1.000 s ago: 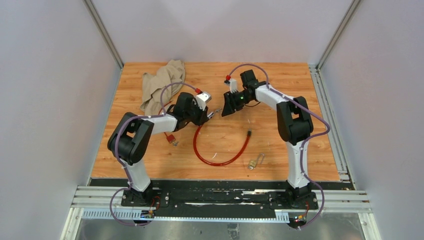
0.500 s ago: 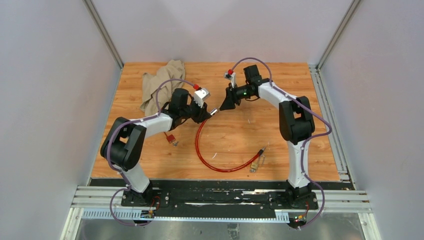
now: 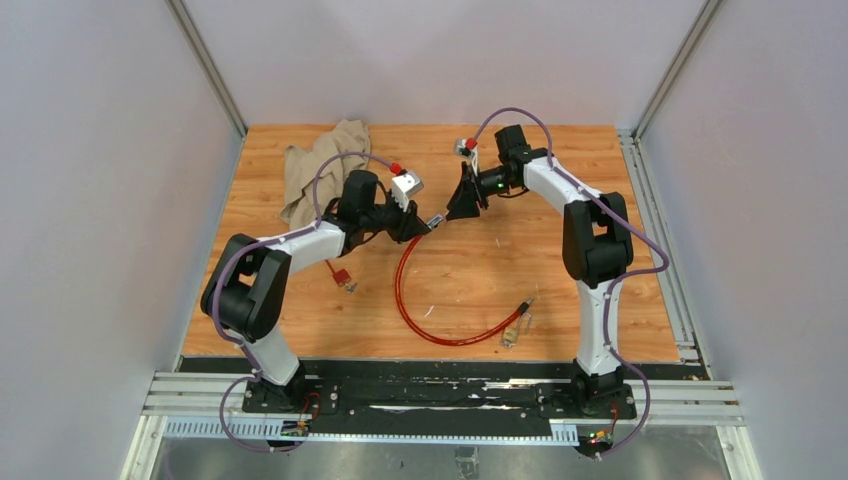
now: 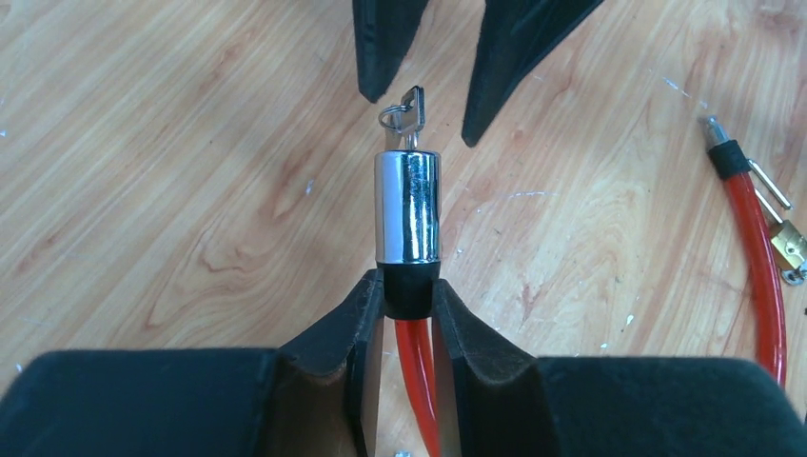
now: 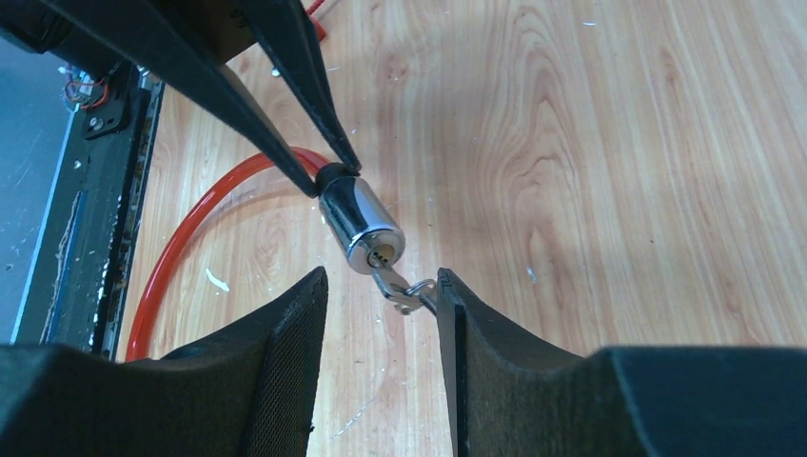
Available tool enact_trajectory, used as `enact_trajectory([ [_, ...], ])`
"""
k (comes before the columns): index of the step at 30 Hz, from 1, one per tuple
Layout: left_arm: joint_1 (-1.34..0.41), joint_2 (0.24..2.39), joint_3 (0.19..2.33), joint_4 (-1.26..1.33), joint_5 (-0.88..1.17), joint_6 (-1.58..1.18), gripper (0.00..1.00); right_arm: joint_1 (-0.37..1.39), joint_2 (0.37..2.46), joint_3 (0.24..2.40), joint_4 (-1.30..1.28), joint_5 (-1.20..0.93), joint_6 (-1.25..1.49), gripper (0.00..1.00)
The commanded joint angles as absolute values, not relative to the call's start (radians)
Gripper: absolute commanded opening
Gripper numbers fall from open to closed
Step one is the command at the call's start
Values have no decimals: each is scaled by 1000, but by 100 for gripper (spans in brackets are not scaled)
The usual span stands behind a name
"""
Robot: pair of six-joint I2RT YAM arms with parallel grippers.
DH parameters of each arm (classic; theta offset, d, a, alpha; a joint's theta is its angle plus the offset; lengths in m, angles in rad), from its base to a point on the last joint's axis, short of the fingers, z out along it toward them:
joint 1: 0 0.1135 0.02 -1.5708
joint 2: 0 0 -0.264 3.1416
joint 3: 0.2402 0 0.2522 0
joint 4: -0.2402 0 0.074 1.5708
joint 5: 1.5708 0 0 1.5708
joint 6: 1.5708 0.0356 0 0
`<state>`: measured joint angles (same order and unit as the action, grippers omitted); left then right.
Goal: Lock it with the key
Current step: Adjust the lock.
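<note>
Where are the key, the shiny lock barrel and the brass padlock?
key [image 4: 410,105]: left wrist view, on its head.
lock barrel [image 4: 407,205]: left wrist view, middle of its shiny side.
brass padlock [image 4: 792,246]: left wrist view, on its body.

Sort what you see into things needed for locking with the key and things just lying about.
In the job: key, seated in the chrome lock cylinder; red cable; left claw, gripping the cylinder's black collar; right claw, open around the key.
Lying about: beige cloth; brass padlock; small red tagged loop.

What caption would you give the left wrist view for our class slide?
Left gripper clamps the cable lock's collar; the key sits in its chrome cylinder, flanked by the open right gripper.
</note>
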<state>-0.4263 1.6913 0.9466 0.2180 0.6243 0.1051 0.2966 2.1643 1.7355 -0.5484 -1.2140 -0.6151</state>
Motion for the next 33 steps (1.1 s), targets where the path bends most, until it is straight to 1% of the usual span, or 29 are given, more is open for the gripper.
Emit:
enact_trajectory([
  [1, -422, 1671, 983, 221, 665, 104, 0, 297, 2144, 1757, -661, -1275, -730, 45],
  [3, -421, 1671, 983, 221, 674, 100, 0, 298, 2140, 1761, -688, -1274, -757, 44],
  [9, -423, 1666, 983, 221, 675, 99, 0, 298, 2138, 1761, -717, -1267, -787, 36],
  [12, -422, 1666, 980, 221, 669, 101, 0, 299, 2145, 1765, -717, -1241, -783, 37],
  [15, -420, 1680, 993, 196, 596, 105, 0, 295, 2163, 1794, -712, -1169, -727, 37],
  [18, -413, 1698, 1021, 135, 444, 89, 2, 286, 2168, 1798, -703, -1151, -660, 38],
  [22, -388, 1745, 1097, -7, 311, 60, 22, 280, 2131, 1744, -661, -1110, -592, 38],
  [23, -386, 1763, 1121, -40, 292, 55, 26, 280, 2116, 1718, -637, -1105, -577, 38],
  [24, -386, 1784, 1148, -72, 282, 55, 32, 280, 2102, 1692, -614, -1102, -563, 38],
  [27, -387, 1862, 1237, -165, 259, 52, 46, 280, 2075, 1646, -580, -1099, -526, 38],
  [28, -387, 1885, 1259, -187, 251, 49, 49, 279, 2071, 1638, -578, -1097, -521, 38],
  [30, -391, 1922, 1284, -206, 238, 41, 53, 279, 2062, 1623, -574, -1096, -518, 38],
  [31, -393, 1933, 1290, -213, 232, 39, 57, 280, 2057, 1611, -573, -1092, -518, 38],
  [33, -406, 1955, 1305, -233, 206, 42, 59, 280, 2049, 1596, -574, -1085, -522, 38],
])
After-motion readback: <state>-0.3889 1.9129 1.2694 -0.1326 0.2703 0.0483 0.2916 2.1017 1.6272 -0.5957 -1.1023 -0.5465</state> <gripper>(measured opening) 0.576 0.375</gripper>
